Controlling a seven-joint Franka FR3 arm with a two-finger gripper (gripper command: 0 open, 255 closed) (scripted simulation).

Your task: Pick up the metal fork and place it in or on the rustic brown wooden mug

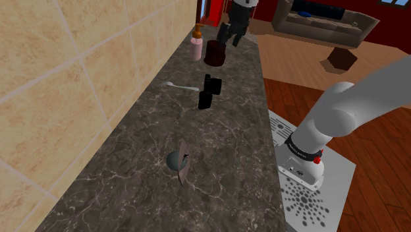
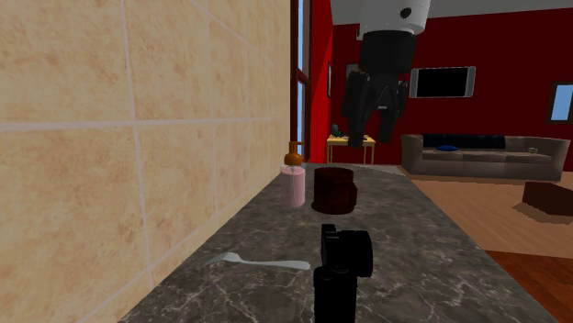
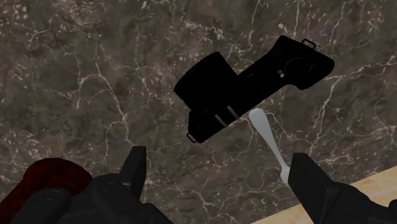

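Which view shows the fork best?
The second exterior view: the fork lies whole and unobstructed on the counter. The shoulder view shows it as a thin pale sliver; the wrist view shows part beside the black camera.

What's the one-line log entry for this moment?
phase: pre-grasp | gripper: open, empty, above counter | fork: lying on counter beside camera | mug: upright by pink bottle

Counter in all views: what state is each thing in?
Fork: lying flat on the counter, not held.
Mug: upright.
Pink bottle: upright, capped.
Camera: resting on the counter beside the fork.
Pincer: open, empty, raised above the counter.
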